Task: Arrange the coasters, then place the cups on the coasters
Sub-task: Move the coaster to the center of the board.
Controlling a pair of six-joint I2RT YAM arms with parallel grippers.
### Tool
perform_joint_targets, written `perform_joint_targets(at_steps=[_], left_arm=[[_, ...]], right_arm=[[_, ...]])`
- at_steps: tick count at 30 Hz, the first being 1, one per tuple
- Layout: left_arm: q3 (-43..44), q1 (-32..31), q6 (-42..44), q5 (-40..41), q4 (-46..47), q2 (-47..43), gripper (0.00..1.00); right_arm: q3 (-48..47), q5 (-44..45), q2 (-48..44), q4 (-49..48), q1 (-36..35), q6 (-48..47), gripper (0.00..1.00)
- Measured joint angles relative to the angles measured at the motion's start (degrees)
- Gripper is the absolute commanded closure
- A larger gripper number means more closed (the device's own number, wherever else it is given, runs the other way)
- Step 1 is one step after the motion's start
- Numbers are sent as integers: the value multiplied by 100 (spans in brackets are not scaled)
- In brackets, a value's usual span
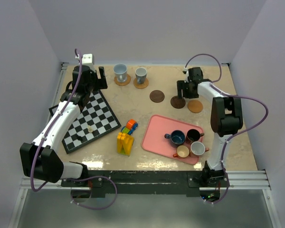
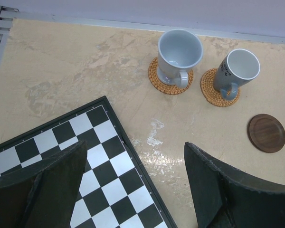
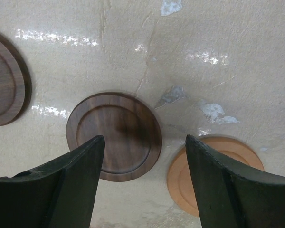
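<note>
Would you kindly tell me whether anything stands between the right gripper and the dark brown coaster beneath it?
Nothing visible does: the dark brown coaster lies bare below the right gripper, jaws open; an orange coaster sits off to its side.

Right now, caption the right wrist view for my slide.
Open right gripper hovers over a dark brown coaster, orange coaster beside it.

tray [image 1: 156, 130] — pink | chessboard [image 1: 92, 116] — black-white checks | coaster [image 3: 115, 135] dark brown | neighbouring coaster [image 3: 179, 180] orange-tan
</note>
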State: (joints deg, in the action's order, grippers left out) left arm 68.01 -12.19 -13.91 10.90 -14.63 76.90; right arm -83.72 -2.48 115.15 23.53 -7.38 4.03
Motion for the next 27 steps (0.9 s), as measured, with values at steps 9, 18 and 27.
perform_joint_targets(at_steps=[9, 18, 27], left_arm=[[0, 0, 0, 0, 0, 0, 13], [0, 0, 0, -2, -2, 0, 13], [0, 0, 0, -2, -2, 0, 13]], right_arm=[[42, -9, 0, -48, 20, -61, 40], [79, -55, 247, -299, 20, 22, 47], [79, 20, 297, -544, -52, 245, 55]])
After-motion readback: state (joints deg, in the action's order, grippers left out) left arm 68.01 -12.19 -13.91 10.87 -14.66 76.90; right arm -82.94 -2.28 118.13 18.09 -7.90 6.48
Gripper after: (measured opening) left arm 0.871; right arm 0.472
